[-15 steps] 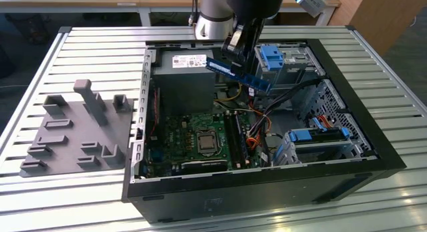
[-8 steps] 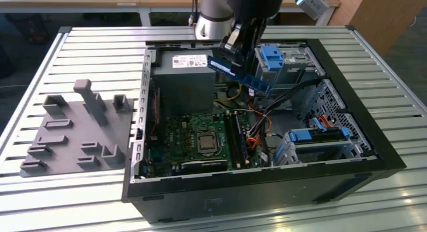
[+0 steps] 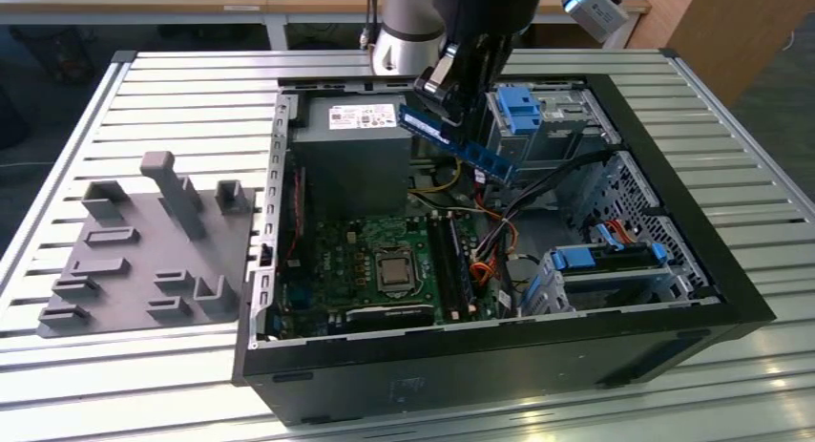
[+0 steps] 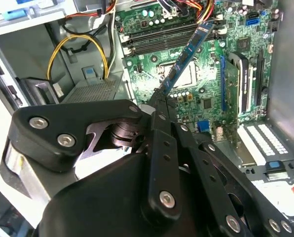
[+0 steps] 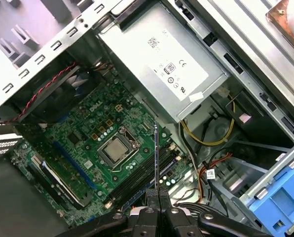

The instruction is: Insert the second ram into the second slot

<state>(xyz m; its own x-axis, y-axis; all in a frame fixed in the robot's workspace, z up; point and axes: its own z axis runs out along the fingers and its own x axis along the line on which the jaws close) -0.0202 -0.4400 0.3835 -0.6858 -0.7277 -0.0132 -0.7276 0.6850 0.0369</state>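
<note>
Above the open computer case (image 3: 713, 270), upper middle of the exterior view, my end effector (image 3: 434, 98) is clamped near the middle of the second ram (image 3: 478, 154), tilted clear of the motherboard slots (image 3: 449, 261); I judge it light, stiff, fragile, best pinched edgewise.

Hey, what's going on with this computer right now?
The arm's gripper is shut on the second ram, a dark blue stick, and holds it tilted in the air above the open computer case. In the first wrist view the stick hangs edge-on over the green motherboard, roughly over the memory slots beside the processor socket. It is not yet seated in any slot.
</note>
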